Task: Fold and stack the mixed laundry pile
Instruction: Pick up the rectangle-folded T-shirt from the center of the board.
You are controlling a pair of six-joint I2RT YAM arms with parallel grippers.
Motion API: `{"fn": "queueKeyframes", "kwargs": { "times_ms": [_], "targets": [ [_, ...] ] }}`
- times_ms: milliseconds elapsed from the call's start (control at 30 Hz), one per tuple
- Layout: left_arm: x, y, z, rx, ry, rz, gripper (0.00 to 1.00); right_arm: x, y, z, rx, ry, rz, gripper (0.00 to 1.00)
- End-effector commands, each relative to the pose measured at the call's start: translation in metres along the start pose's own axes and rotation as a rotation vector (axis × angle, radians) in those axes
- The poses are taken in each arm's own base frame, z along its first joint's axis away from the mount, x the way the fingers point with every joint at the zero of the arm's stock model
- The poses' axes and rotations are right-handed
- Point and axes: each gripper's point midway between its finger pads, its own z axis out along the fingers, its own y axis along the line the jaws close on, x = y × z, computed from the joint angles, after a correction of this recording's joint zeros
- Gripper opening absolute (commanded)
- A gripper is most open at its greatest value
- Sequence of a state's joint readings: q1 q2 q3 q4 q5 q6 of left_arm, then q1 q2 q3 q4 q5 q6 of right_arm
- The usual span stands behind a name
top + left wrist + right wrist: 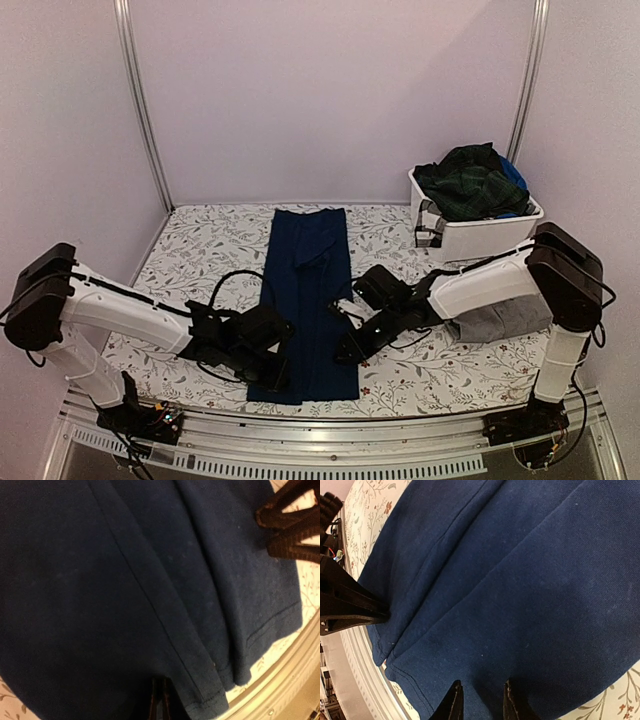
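Observation:
A navy blue garment (308, 300) lies flat in a long strip down the middle of the table. My left gripper (278, 368) sits at its near left edge. In the left wrist view that gripper (162, 699) is shut, with the navy cloth (125, 605) beneath its fingers. My right gripper (347, 348) is at the garment's near right edge. Its jaws (481, 701) stand apart, pressed onto the navy cloth (520, 580) with cloth bulging in the gap. A dark green plaid garment (470, 180) fills the bin. A grey garment (500, 320) lies under my right arm.
A white plastic bin (480, 238) stands at the back right, with a blue cloth (514, 175) behind the plaid one. The floral table cloth (210, 250) covers the table. A metal rail (330, 425) runs along the near edge, close to the garment's hem (235, 680).

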State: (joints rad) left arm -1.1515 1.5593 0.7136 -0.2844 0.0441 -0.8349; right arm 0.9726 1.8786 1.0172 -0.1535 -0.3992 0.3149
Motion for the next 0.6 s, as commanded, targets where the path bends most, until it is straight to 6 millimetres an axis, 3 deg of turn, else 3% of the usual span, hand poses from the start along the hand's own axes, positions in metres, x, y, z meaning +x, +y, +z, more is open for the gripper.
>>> {"fn": "queueKeyframes", "kwargs": {
  "times_ms": [0,100,233,433,567],
  "targets": [
    [0.015,-0.002,-0.014,0.004,0.023,-0.042,0.17,0.029,0.001,-0.013,0.002,0.084,0.028,0.29],
    [0.007,-0.002,-0.038,0.044,-0.069,-0.074,0.32,0.022,0.016,-0.035,-0.024,0.039,0.025,0.34],
    [0.011,0.000,-0.065,0.146,-0.143,-0.151,0.39,0.028,0.029,-0.064,-0.055,-0.003,0.089,0.39],
    [0.046,0.027,-0.063,0.159,-0.083,-0.296,0.39,0.066,0.033,-0.065,-0.133,0.030,0.239,0.40],
    [0.057,0.037,-0.060,0.168,-0.078,-0.365,0.40,0.077,0.032,-0.057,-0.148,0.033,0.307,0.44]
  ]
}}
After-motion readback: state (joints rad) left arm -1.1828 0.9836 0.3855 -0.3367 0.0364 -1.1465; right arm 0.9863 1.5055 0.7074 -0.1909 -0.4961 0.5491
